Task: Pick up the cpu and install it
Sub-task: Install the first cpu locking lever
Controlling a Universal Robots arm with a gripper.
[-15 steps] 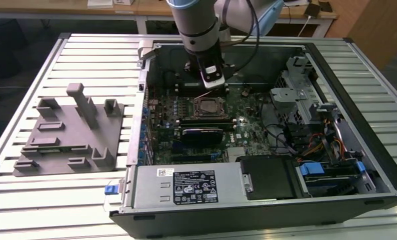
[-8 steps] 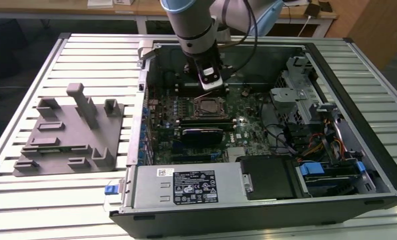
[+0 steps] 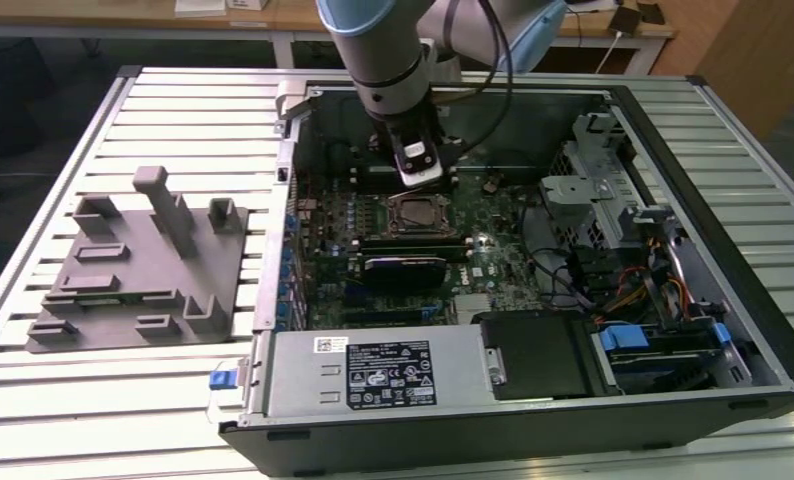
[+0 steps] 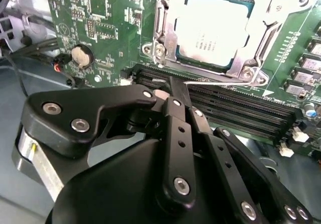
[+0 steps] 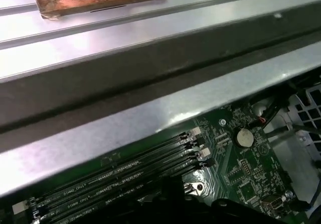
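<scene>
A slatted metal table (image 3: 170, 400) carries an open computer case (image 3: 717, 330) lying on its side, with a grey moulded fixture (image 3: 137, 270) standing on the table to the exterior view's left of the case. Inside the case, the green motherboard (image 3: 504, 265) covers the floor; a power supply (image 3: 370, 375) sits along the near edge and a drive cage (image 3: 597, 200) stands at the exterior view's right. The robot arm (image 3: 384, 50) reaches down from the far side, and its gripper (image 3: 420, 180) hangs just above the board, on the far side of the socket (image 3: 411, 213). In the second wrist view the cpu (image 4: 215, 30) lies flat inside the socket's metal frame (image 4: 165, 33), its pale top exposed, beside the black memory slots (image 4: 235, 108). The gripper's black linkages (image 4: 175, 148) converge to a tip at the socket's thin metal lever, which shows on both sides of it, and the jaws look together. A coin cell (image 5: 244, 137) shows on the board in both wrist views.
</scene>
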